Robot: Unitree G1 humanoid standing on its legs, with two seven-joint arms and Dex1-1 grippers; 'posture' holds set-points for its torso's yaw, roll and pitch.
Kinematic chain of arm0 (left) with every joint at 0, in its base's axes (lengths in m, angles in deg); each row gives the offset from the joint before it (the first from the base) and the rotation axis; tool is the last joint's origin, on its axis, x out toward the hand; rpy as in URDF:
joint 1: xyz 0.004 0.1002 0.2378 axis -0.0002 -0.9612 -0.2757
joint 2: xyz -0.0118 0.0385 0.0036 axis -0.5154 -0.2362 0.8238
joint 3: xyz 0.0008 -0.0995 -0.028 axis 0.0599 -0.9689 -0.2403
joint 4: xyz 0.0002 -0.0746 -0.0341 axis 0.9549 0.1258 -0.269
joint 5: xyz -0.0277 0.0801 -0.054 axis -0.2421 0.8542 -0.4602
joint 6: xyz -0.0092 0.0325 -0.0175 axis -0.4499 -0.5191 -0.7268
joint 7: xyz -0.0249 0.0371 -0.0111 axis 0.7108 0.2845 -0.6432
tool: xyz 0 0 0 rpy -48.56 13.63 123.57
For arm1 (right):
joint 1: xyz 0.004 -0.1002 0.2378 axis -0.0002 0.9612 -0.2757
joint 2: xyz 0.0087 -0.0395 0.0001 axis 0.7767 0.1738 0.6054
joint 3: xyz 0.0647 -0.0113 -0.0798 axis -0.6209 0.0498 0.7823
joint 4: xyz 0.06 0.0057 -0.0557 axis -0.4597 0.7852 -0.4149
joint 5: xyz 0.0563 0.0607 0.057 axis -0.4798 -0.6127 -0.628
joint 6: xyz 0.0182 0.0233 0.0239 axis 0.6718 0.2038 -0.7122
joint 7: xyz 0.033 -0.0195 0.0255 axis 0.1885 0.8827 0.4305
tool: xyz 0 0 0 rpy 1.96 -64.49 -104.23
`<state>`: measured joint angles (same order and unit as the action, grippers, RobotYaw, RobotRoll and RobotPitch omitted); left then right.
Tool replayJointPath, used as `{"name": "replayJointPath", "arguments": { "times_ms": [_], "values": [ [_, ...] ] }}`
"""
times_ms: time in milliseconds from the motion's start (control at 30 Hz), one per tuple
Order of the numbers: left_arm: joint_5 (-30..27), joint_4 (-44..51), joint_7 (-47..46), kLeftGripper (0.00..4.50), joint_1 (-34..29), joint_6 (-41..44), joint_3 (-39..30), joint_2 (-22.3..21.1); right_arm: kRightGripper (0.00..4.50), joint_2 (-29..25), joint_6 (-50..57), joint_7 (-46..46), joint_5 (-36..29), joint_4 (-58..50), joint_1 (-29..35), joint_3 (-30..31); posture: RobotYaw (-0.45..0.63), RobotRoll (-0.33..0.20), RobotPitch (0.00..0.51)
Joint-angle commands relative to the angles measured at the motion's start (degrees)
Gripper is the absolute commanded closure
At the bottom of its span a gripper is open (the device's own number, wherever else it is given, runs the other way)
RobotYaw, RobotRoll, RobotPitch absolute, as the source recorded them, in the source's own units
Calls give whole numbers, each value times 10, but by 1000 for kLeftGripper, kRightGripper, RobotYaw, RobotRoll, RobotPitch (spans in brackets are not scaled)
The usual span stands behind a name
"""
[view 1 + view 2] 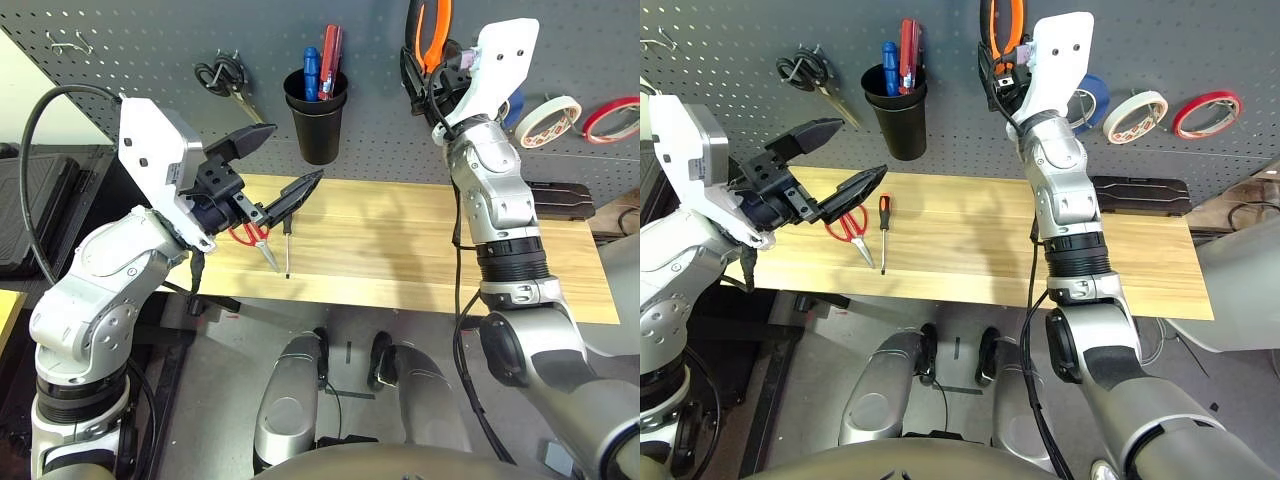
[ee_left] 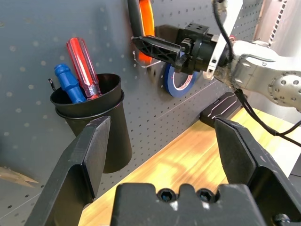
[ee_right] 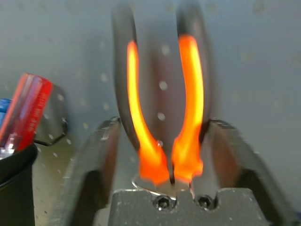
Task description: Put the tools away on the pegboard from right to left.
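The orange-and-black-handled pliers (image 1: 432, 30) hang on a metal hook high on the dark grey pegboard (image 1: 380, 40). My right gripper (image 1: 420, 78) is raised to them, open, its fingers (image 3: 96, 160) standing on either side of the handles (image 3: 190, 113). The white tape roll (image 1: 548, 120) hangs on the board to the right. On the wooden table (image 1: 420, 250) lie the red-handled scissors (image 1: 847, 225) and, just right of them, the red-and-black screwdriver (image 1: 883, 215). My left gripper (image 1: 294, 154) hovers open above these two, holding nothing.
A black cup holder (image 1: 318, 115) on the board holds a blue and a red screwdriver. Black-handled scissors (image 1: 225, 80) hang to its left. A blue tape roll (image 2: 181, 80) and a red one (image 1: 612, 118) hang near the white roll. A flat black case (image 1: 560, 200) lies at the table's back right.
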<state>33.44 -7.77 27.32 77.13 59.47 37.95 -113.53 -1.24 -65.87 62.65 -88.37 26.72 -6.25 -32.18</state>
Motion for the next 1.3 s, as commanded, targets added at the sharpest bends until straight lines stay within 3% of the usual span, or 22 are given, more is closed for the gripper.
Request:
{"name": "replayJointPath", "arguments": {
  "times_ms": [33, 267, 567, 933, 1300],
  "values": [
    [6, -6, 3, 0, -9, -7, 7, 1, 11, -21, -102, 28, 21, -23, 36, 10, 313, 0, 213],
    [18, -13, 2, 0, -25, -21, 3, 6, 11, -79, -129, 132, -23, -113, 146, 20, 302, 0, 217],
    [64, -50, -22, 0, -69, -35, 20, 29, 11, -195, 39, 281, -66, -178, 268, 56, 288, 0, 225],
    [198, -171, -109, 0, -74, -51, 86, 95, 11, -281, 102, 402, -47, -178, 348, 110, 285, 0, 243],
    [265, -285, -139, 0, -57, -56, 138, 174, 11, -294, 145, 428, -43, -195, 375, 118, 275, 0, 265]
  ]
}}
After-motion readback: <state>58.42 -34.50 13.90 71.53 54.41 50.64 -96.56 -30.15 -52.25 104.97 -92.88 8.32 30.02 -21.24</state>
